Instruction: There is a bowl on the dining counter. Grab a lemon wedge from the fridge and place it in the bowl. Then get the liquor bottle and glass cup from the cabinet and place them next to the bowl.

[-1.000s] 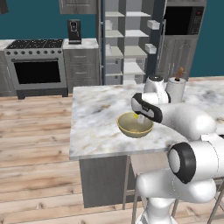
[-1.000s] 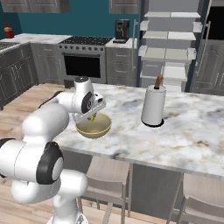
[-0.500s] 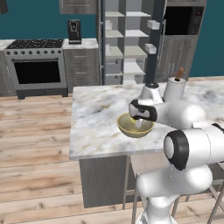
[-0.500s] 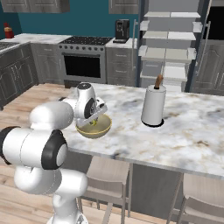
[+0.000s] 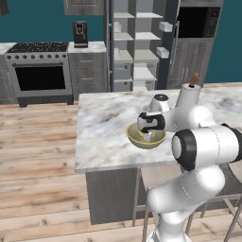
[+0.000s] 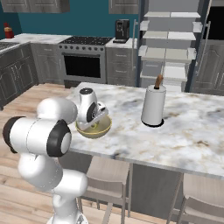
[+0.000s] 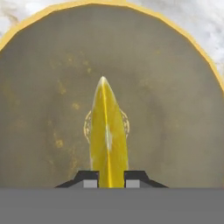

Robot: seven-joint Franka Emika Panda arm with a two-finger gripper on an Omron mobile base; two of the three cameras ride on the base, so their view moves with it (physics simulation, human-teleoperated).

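From the left side of the base, the white arm bends over the grey-veined marble desk [image 5: 104, 132] and its fingers [image 5: 148, 137] point down into the round yellow-rimmed olive bowl [image 5: 137, 139]; half a second ago the hand was a little higher above the bowl, so it has come down toward the inside. Behind the bowl stands a white paper towel roll on a wooden holder [image 5: 189, 97], and further back the open fridge with pale shelves [image 5: 134, 52] is visible. From the right side, the same bowl [image 6: 99, 130] sits near the desk edge, with the hand tilted over it and the fingers [image 6: 92, 127] low in it; the towel roll [image 6: 153, 105] is well apart to the right. In the hand view, the fingers [image 7: 111, 178] are narrow and closed on the thin yellow lemon wedge [image 7: 108, 131], which hangs over the middle of the bowl floor [image 7: 39, 109]. I judge the wedge is not released yet; opening the fingers seems the next need, then the cabinet items.
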